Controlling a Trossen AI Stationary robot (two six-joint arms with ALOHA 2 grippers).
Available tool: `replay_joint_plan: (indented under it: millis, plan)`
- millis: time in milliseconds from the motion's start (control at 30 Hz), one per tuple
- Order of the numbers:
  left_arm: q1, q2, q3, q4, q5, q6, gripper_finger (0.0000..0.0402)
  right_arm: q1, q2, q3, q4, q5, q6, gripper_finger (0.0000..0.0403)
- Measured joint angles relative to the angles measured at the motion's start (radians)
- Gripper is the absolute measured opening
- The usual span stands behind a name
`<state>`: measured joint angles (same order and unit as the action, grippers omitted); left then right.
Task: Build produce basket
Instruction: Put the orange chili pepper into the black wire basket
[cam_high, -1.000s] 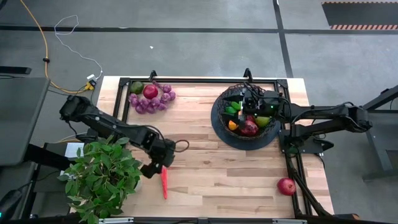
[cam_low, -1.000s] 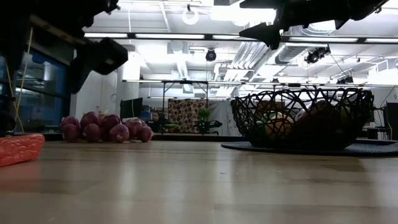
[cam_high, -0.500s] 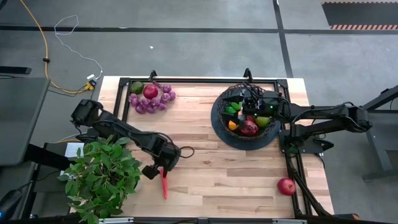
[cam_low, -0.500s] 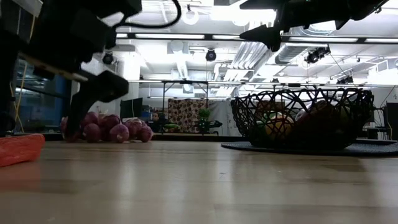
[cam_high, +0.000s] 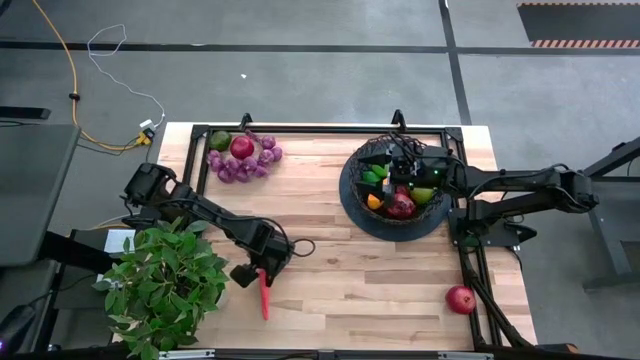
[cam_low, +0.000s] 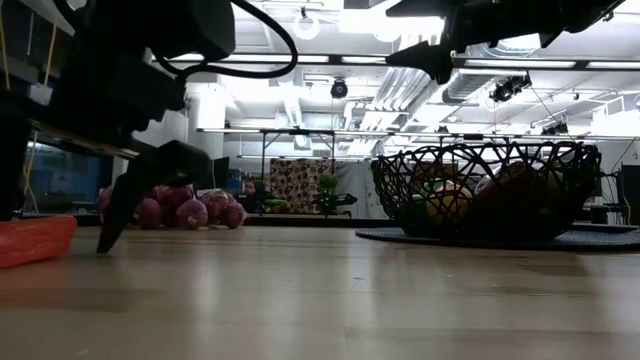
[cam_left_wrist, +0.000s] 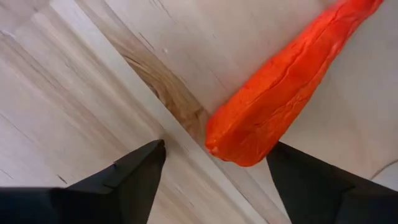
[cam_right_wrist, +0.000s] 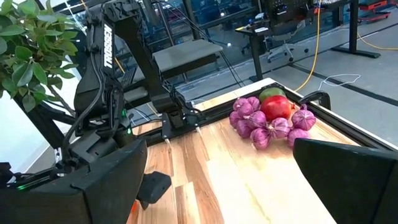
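Observation:
A red chilli pepper lies flat on the wooden table near its front edge, left of the middle. My left gripper stands low over the pepper's far end, pointing steeply down and open. Its two fingers stand on either side of that end without touching it. In the low view the left gripper reaches almost to the table beside the pepper. The black wire basket at the far right holds several fruits. My right gripper hangs open above it, nothing between its fingers.
Small red onions with a red apple and a green fruit lie at the far left. Another red apple lies at the near right. A leafy potted plant stands at the near left corner, close to my left arm.
My left gripper has come down toward the chilli pepper until its fingertips are just above the table, rolling a little on the way. The pepper has stayed where it was.

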<state>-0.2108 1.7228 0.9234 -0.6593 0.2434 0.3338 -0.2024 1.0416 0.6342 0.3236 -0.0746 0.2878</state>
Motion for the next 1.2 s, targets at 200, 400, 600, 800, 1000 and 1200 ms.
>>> replay_joint_plan:
  millis: [200,400,600,800,1000,1200]
  plan:
    - [0.000,0.002,-0.001,0.019,0.004,0.010,0.0236,0.000,0.000,0.000,-0.008,0.000,0.000,0.0385]
    - [-0.001,0.003,-0.001,0.024,0.004,0.058,0.0225,0.000,0.000,0.000,-0.014,0.000,0.000,0.0385]
    - [-0.003,0.005,-0.003,0.077,0.007,0.134,0.0225,0.000,0.000,0.000,-0.014,0.001,0.000,0.0385]
    - [-0.003,0.005,-0.003,0.108,0.007,0.227,0.0225,0.000,0.000,0.000,-0.014,0.022,0.000,0.0385]
    - [-0.002,0.005,-0.003,0.140,0.004,0.282,0.0225,0.000,0.000,0.000,-0.015,0.022,0.003,0.0385]
    - [-0.002,0.005,-0.003,0.149,0.012,0.310,0.0225,0.000,0.000,0.000,-0.015,0.022,0.003,0.0385]
